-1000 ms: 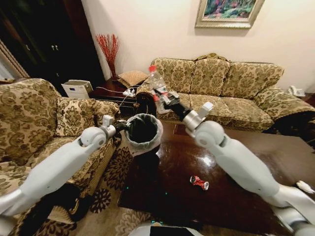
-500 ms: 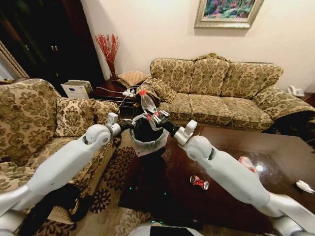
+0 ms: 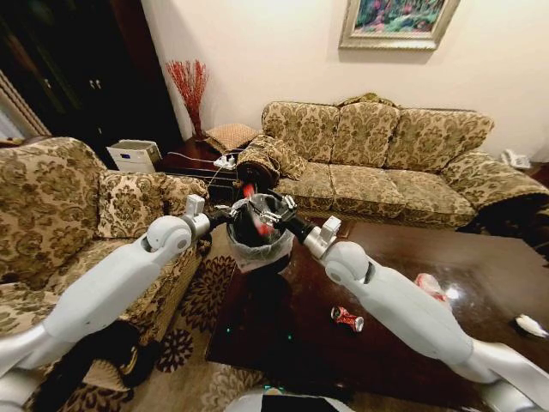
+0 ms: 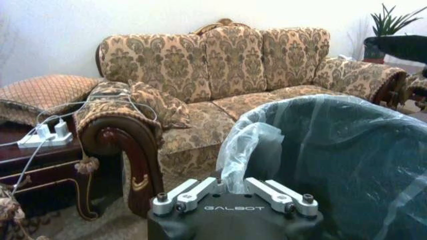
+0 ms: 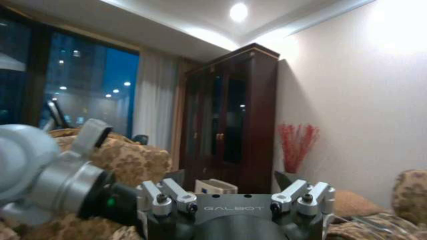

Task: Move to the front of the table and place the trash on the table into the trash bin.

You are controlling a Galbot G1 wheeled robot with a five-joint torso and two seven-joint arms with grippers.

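Observation:
My left gripper [image 3: 225, 213] is shut on the rim of the trash bin [image 3: 257, 243] and holds it up at the table's [image 3: 403, 352] far left corner. In the left wrist view the bin [image 4: 340, 165] and its translucent liner [image 4: 243, 145] sit right at the left gripper [image 4: 231, 189]. The clear bottle [image 3: 254, 210] stands tilted in the bin's mouth, red cap up. My right gripper [image 3: 269, 213] hovers over the rim, open; in the right wrist view nothing lies between the spread fingers of the right gripper [image 5: 233, 202]. On the table lie the can [image 3: 347, 318], the pink-white bag [image 3: 429, 286] and the paper wad [image 3: 530, 325].
A patterned sofa [image 3: 386, 154] stands behind the table and an armchair [image 3: 60, 215] to the left. A side table with a power strip [image 3: 225, 160] is in the corner. Patterned carpet [image 3: 202, 300] lies between the armchair and the table.
My right arm lowered the bottle into the bin's mouth, and the bottle has left the gripper. The left arm kept the bin almost still.

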